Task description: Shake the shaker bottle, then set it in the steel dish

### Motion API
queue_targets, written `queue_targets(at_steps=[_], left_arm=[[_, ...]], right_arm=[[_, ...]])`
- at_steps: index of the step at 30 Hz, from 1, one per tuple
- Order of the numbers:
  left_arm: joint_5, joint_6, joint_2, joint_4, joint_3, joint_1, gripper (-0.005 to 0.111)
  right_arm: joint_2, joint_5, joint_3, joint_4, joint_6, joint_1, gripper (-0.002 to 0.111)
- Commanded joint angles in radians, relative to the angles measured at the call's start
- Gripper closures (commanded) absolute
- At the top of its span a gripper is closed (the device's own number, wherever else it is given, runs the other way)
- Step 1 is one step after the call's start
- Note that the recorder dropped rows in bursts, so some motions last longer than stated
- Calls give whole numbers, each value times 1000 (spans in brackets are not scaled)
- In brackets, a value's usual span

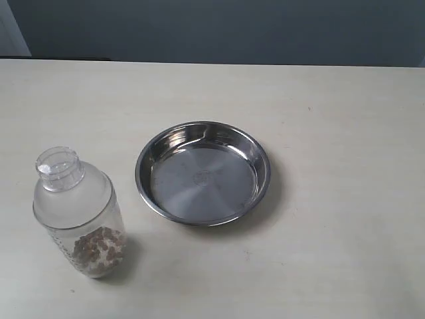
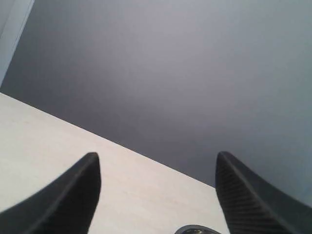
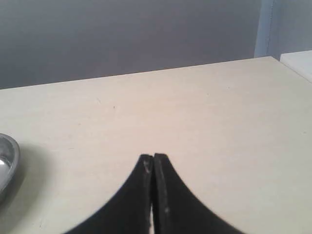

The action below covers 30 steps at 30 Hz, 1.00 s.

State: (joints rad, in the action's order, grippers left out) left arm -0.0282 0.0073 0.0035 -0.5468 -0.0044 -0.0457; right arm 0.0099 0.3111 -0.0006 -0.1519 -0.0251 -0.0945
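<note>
Steel, shiny and bare, the dish lies flat near the middle of the desk with nothing in it, its wide mouth ready to take what the task will bring. The bottle stands upright to the left of the dish in the exterior view and a little nearer the camera, close by but not touching it. Its cap is off and the brown and white grains are settled at the bottom. That upright stance and the gap from the dish leave the bottle's sides free for a grasp, and it stands on the left arm's side of the dish, so I judge the left arm is meant to take it. Neither arm shows in the exterior view, so both are held back from the dish and nothing of the task is done yet. The left gripper has its fingers spread wide with nothing between them. Its camera looks out over the desk toward the grey wall, a pose that seems raised and tilted up, not aimed at the bottle. The right gripper has its fingers pressed together and holds nothing. It is pointed low across the bare desk with only the edge of the dish at the side of its view, which reads as a parked arm. The first move would be to bring the left gripper down around the bottle's body.
</note>
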Motion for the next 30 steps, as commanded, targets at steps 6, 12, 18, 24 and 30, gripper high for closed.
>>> queue_targets(at_steps=[6,12,18,24,30], left_arm=[[54,-7,-3,-41,4,-2,44],[28,-7,-3,-153,4,-2,71],[7,-7,-3,-186,4,-2,106],[-16,-7,-3,-174,4,-2,106],[-39,-1,-3,-211,-16,-2,106]], right_arm=[[-5,-7,1,2,-1,-5,109],[-5,-7,1,-7,-1,-5,109],[-5,-7,1,-11,-1,-5,109],[-5,-7,1,-11,-1,-5,109],[-5,-7,1,-11,-1,-5,109]])
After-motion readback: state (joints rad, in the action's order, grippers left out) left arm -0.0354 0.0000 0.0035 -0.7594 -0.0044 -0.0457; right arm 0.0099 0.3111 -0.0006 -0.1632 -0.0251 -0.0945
